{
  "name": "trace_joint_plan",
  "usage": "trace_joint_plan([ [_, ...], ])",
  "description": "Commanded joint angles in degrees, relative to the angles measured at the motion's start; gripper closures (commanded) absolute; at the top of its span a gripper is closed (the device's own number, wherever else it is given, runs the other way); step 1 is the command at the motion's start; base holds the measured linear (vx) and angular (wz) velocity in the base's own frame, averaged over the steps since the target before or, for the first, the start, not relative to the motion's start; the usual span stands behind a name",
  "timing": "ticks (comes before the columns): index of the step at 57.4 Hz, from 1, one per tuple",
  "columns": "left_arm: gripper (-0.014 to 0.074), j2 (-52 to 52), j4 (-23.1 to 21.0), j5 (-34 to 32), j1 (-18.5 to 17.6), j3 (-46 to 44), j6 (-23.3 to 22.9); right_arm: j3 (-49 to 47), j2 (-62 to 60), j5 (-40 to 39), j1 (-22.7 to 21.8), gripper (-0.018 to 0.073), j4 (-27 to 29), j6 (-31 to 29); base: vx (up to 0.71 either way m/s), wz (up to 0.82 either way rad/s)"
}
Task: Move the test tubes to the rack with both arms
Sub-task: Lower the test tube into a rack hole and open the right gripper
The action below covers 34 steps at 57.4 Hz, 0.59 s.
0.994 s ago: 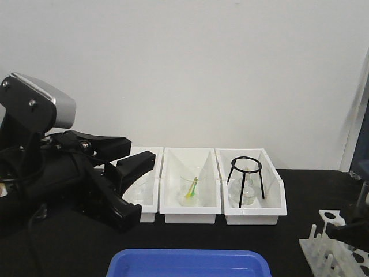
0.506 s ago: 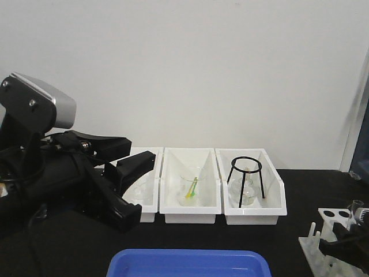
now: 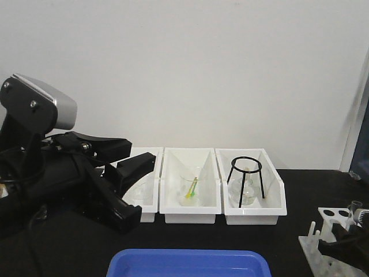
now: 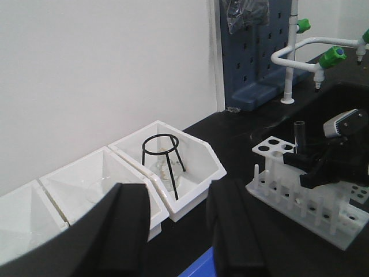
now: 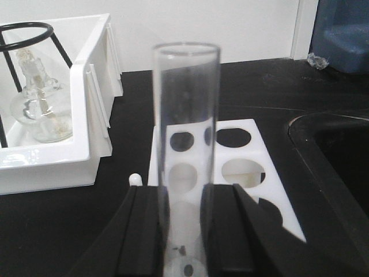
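My right gripper (image 5: 180, 193) is shut on a clear glass test tube (image 5: 185, 115) and holds it upright over the white rack (image 5: 248, 156). The tube's lower end is down between the fingers, above a rack hole; whether it is in the hole is hidden. In the front view the right gripper (image 3: 346, 236) is at the lower right over the rack (image 3: 326, 216), with the tube's rim (image 3: 356, 205) sticking up. The left wrist view shows the same tube (image 4: 300, 135) and rack (image 4: 300, 199). My left gripper (image 4: 179, 196) is open and empty, well left of the rack, near the bins (image 3: 135, 154).
Three white bins (image 3: 193, 216) stand in a row at the back. The right one holds a black tripod (image 3: 246, 173) over a flask; the middle one holds a beaker with a yellow-green item. A blue tray (image 3: 187, 262) lies at the front. A sink (image 5: 340, 167) lies right of the rack.
My right gripper has lowered the tube over the rack, then nearly stopped. The left arm has barely moved.
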Motion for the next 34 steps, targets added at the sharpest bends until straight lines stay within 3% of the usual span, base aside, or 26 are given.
trace_joint_plan([
  [1,0.022,-1.45,-0.21,-3.79,0.14,-1.76,-0.05,-1.41,-2.09,-6.12,-0.39,0.0277,0.17,-0.53,0.0,0.0],
  [16,0.022,-1.45,-0.21,-3.15,0.14,-1.76,-0.05,-1.41,-2.09,-8.88,-0.39,0.0064,0.17,-0.53,0.0,0.0],
  [34,0.022,-1.45,-0.21,-3.09,0.14,-1.76,-0.05,-1.41,-11.31,-6.81,-0.39,0.0052,0.1,-0.32,0.0,0.0],
])
